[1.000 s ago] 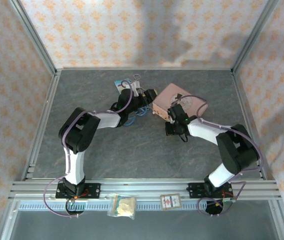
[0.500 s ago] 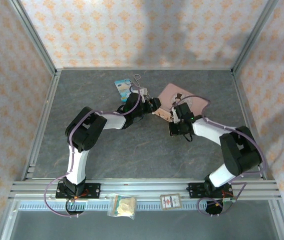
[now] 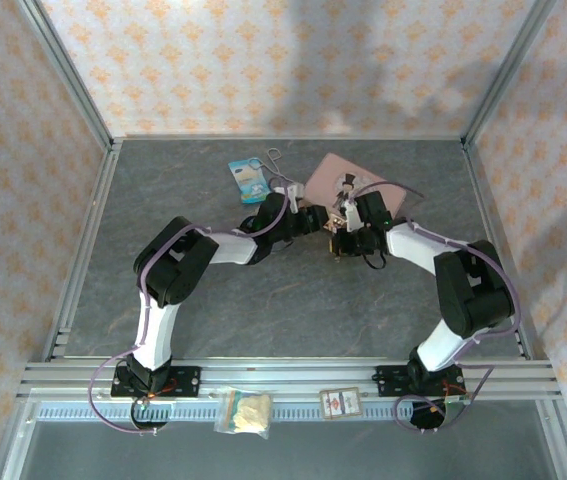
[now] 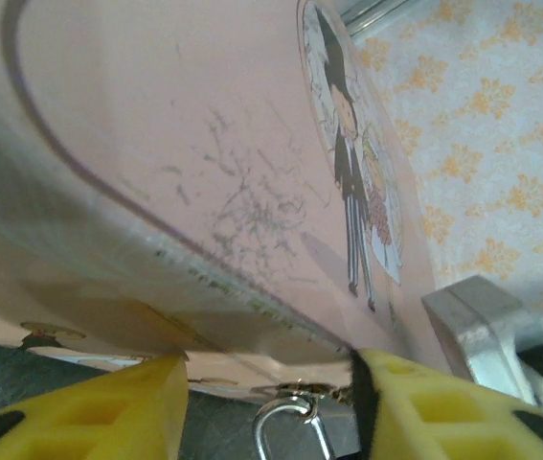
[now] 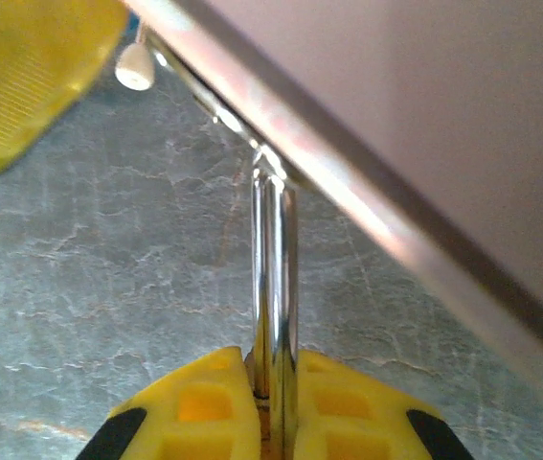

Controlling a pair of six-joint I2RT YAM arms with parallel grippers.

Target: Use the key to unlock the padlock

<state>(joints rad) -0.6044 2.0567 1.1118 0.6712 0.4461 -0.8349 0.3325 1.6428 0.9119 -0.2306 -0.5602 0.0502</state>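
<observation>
My right gripper (image 5: 273, 369) pinches the small silver-shackled metal padlock (image 5: 274, 278) at the near edge of the pink rectangular tin box (image 5: 424, 144); my left gripper (image 4: 269, 379) stands spread. Light, stiff, slippery: better gripped by its body.

White arms (image 3: 151, 330), black joints, purple cables (image 3: 90, 395); yellow, seemingly ribbed fingers (image 5: 22, 77).

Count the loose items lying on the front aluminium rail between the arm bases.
2: a clear bag of pale stuff on the left, a small flat packet to its right. None seems hidden.
</observation>
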